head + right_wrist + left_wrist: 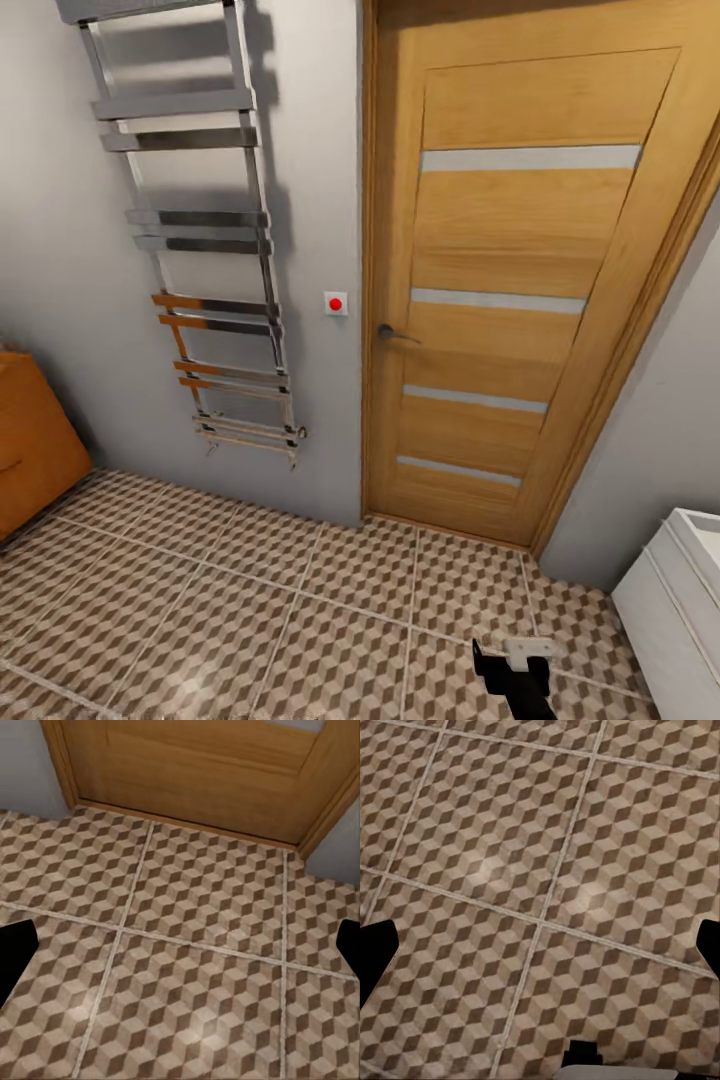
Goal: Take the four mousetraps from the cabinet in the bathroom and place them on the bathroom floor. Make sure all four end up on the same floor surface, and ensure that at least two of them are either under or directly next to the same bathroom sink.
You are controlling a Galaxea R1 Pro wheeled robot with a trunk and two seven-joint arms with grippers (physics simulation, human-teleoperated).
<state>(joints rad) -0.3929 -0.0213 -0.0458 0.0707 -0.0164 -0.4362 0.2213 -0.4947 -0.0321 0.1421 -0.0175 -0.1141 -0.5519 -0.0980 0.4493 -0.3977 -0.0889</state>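
Bathroom floor [250, 620] bare cube tiles, cabinet [30, 450] corner left, no legible writing, both grippers spread wide, empty.

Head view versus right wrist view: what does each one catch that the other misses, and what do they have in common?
Head view alone: a chrome towel rail on the grey wall, a small switch with a red dot, the door's handle, the corner of the orange-brown cabinet, and part of the white vanity.

Right wrist view alone: a close look at the door's bottom edge meeting the tiles.

Shared: the wooden door and the cube-patterned bathroom floor.
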